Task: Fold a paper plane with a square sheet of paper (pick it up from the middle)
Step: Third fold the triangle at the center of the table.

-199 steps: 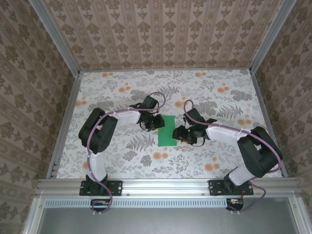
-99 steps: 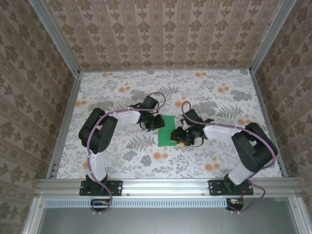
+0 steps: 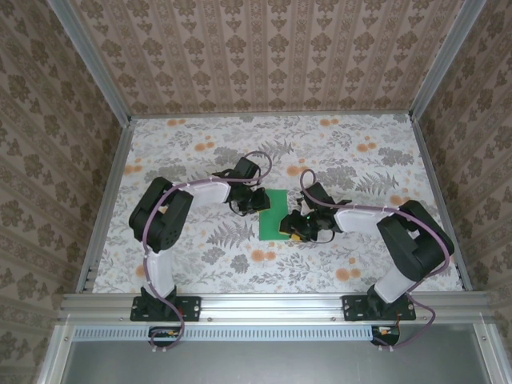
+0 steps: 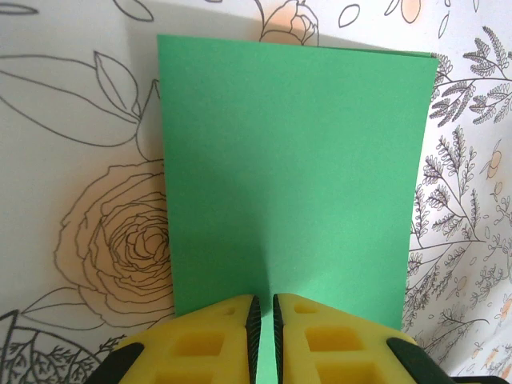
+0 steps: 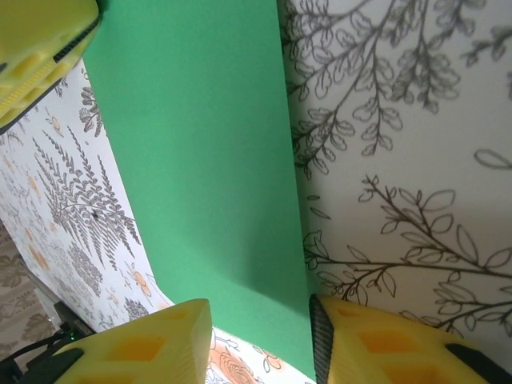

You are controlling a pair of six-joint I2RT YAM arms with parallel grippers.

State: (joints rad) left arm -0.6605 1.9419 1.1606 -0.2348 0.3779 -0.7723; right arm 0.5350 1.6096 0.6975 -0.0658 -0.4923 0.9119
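Observation:
The green sheet of paper (image 3: 274, 214) lies mid-table as a rectangle rather than a square. In the left wrist view the paper (image 4: 296, 160) shows a faint double edge along its far side. My left gripper (image 4: 265, 300) is at the paper's near edge, jaws nearly together with green in the slit and a soft shaded ridge running away from them. In the top view the left gripper (image 3: 260, 200) sits at the paper's left edge. My right gripper (image 3: 293, 228) is open. Its yellow fingers (image 5: 160, 336) straddle the lower right end of the paper (image 5: 200, 160).
The floral tablecloth (image 3: 200, 152) covers the table, with aluminium rails (image 3: 104, 208) along its sides. The left gripper's yellow finger (image 5: 36, 48) shows at the paper's far end in the right wrist view. Both arms crowd the table's middle.
The right gripper has slid slightly left, still at the paper's right edge. The left gripper and the paper have stayed put.

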